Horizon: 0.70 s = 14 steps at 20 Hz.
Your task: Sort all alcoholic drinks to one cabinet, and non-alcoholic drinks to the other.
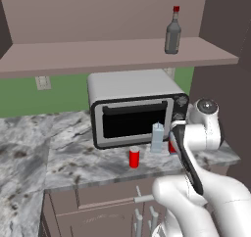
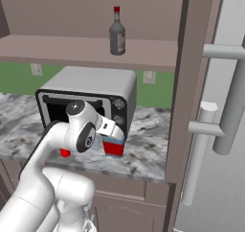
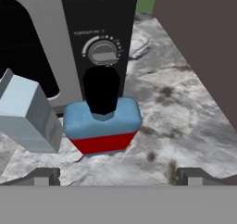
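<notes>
A squat red-filled bottle with a blue top and black cap stands on the marble counter in front of the toaster oven's knob panel. My gripper hovers just above and in front of it, open, with nothing between the fingertips. From the right base view the gripper sits right over that bottle. A pale-blue container stands just left of the bottle, also seen as the container. The small red can stands further left near the counter's front. A slim grey bottle with a red cap stands on the open cabinet shelf above.
The toaster oven stands directly behind the drinks. A dark brown cabinet side panel rises at the counter's right end, with pale cylindrical handles beyond it. The counter edge runs just in front of the can.
</notes>
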### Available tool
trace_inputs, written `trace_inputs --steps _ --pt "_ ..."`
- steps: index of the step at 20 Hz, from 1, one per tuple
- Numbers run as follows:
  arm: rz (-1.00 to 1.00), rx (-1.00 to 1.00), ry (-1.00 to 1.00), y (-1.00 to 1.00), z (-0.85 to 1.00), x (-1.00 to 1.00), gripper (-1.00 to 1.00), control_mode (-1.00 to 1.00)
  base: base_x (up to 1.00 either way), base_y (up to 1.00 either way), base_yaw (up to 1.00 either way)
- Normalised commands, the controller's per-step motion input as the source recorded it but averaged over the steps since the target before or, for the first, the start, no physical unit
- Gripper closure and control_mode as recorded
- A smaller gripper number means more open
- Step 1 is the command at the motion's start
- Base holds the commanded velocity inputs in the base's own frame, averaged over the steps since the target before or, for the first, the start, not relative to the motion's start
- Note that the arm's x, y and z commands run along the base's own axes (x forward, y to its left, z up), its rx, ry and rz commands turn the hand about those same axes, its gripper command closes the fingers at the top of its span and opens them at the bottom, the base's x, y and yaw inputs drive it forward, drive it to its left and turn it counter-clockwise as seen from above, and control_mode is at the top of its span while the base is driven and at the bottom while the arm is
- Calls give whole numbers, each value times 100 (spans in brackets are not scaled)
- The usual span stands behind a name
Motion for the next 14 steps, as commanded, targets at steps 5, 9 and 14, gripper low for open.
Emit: trace_inputs --steps 5,9,14 --pt "1 0 0 0 -17 29 -100 -100 0 0 0" --pt "1 0 0 0 -3 27 -100 -100 0 0 0" --pt "0 0 0 0 0 25 -100 -100 0 0 0"
